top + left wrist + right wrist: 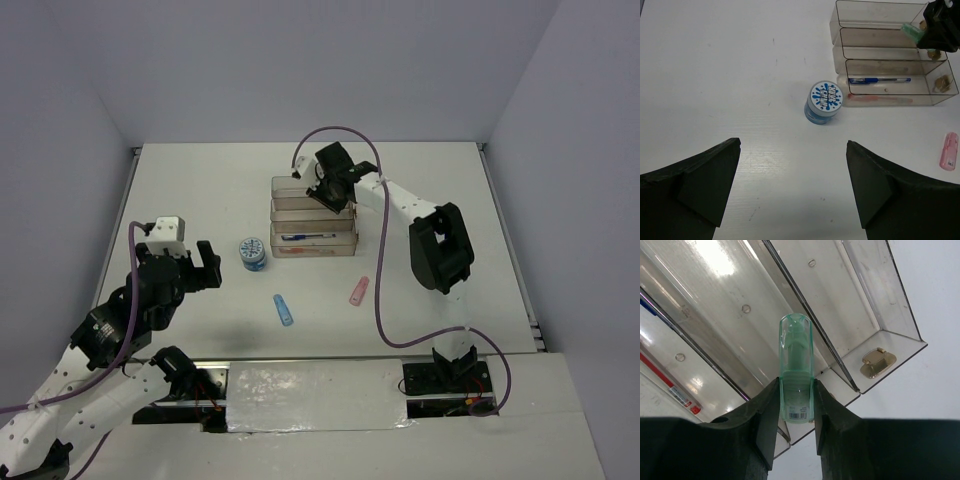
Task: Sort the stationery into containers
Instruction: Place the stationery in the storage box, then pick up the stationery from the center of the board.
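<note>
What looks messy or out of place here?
Nothing is broken or spilled. A blue stick, a pink stick and a blue-white jar lie loose on the table, outside the clear trays.

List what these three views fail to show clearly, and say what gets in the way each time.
- Top view: the right gripper hides what lies in the far trays of the rack.
- Right wrist view: the green stick's label print is too small to read.
- Left wrist view: the red pen is blurred behind the clear tray wall.
- Top view: the blue stick is too small to identify.
</note>
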`<state>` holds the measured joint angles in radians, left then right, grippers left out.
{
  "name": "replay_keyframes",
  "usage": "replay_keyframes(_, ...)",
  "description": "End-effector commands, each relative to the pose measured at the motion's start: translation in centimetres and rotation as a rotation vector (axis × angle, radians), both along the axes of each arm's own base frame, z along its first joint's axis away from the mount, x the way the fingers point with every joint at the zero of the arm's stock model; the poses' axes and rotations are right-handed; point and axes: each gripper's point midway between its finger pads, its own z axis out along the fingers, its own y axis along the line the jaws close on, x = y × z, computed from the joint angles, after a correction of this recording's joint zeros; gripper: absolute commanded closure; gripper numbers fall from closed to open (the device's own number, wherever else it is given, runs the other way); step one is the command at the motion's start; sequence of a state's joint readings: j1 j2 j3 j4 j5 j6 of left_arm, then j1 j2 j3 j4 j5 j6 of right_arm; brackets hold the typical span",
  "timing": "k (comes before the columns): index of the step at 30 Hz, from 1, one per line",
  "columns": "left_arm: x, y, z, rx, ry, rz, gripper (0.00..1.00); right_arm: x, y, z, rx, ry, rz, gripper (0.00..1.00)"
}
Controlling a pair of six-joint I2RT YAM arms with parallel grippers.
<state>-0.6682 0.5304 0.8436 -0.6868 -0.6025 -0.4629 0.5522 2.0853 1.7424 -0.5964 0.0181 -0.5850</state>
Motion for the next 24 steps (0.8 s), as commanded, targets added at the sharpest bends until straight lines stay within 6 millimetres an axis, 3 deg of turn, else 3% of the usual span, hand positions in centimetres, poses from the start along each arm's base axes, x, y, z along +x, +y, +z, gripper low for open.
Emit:
replay_keyframes(1,0.4,-0.3,0.4,0.004,-0.023,-0.015,0.01,0.3,0.5,3.0,0.052,-0.057,0.003,0.63)
replay_keyframes(5,0.5,-0.4,0.4,0.005,-0.023,-0.019,0.01,0.3,0.9,4.4,0.087,-0.077,0.009,0.54)
replay_keyframes(12,0.5,-0.5,0.5,0.004,-0.024,-0.024,0.01,0.5,0.9,5.0,0.098,-0.083,-0.017,0.53)
replay_keyframes(15,0.5,-0.6,0.5,0.003,-0.025,-0.031,0.01,0.7,0.6,6.7,0.125,-0.116,-0.045,0.52)
replay_keyframes(16,0.5,-0.6,0.4,0.004,-0.023,-0.029,0.01,0.7,0.5,7.6,0.149,-0.126,-0.089,0.33)
replay_keyframes(17,0.5,-0.6,0.5,0.006,-0.022,-0.028,0.01,0.4,0.3,9.5,0.182,-0.149,-0.123,0.02)
replay_keyframes(18,0.5,-0.5,0.4,0.007,-0.022,-0.023,0.01,-0.1,0.2,10.3,0.237,-0.141,-0.210,0.00)
replay_keyframes(19,0.5,-0.4,0.4,0.006,-0.022,-0.021,0.01,-1.0,-0.3,12.9,0.287,-0.169,-0.250,0.00)
replay_keyframes(21,0.4,-0.2,0.6,0.005,-0.027,-0.010,0.01,-3.0,-0.6,14.8,0.412,-0.162,-0.382,0.00)
replay_keyframes(22,0.4,-0.1,0.6,0.005,-0.029,-0.008,0.01,-4.6,-2.1,15.9,0.462,-0.208,-0.463,0.00)
replay_keyframes(23,0.4,0.0,0.7,0.003,-0.033,-0.003,0.01,-5.2,-3.9,16.4,0.480,-0.257,-0.580,0.00)
replay_keyframes(24,0.4,0.0,0.6,0.004,-0.028,0.002,0.01,-6.4,-4.3,15.9,0.557,-0.225,-0.683,0.00)
